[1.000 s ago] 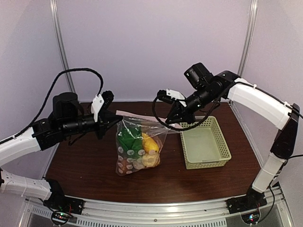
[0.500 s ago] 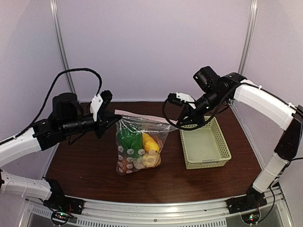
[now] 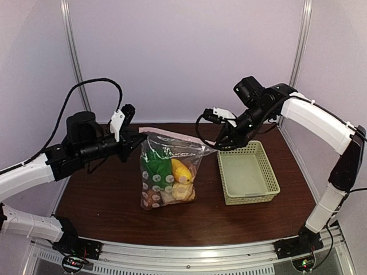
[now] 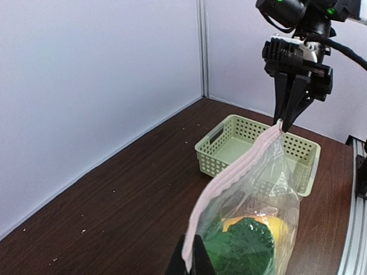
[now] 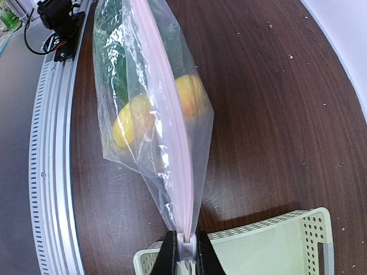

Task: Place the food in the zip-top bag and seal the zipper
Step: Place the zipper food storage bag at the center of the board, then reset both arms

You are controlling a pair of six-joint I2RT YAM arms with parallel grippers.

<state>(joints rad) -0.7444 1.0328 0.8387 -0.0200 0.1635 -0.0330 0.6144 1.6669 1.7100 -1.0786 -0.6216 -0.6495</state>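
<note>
The bag (image 3: pixel 184 152) hangs upright over the middle of the counter (image 3: pixel 103 200), its bottom off the wood. Inside are greens (image 3: pixel 153 166), a lemon (image 3: pixel 182 172) and pale pieces below them. The pink zipper (image 5: pixel 166 114) stretches taut along the top. The left claw (image 4: pixel 192 260) is clenched on the zipper's end at the bag's 10 o'clock. The right claw (image 5: pixel 184 252) is clenched on the other end at 2 o'clock. A basket (image 3: pixel 252 199) sits at the bag's 3 o'clock, just beside it.
</note>
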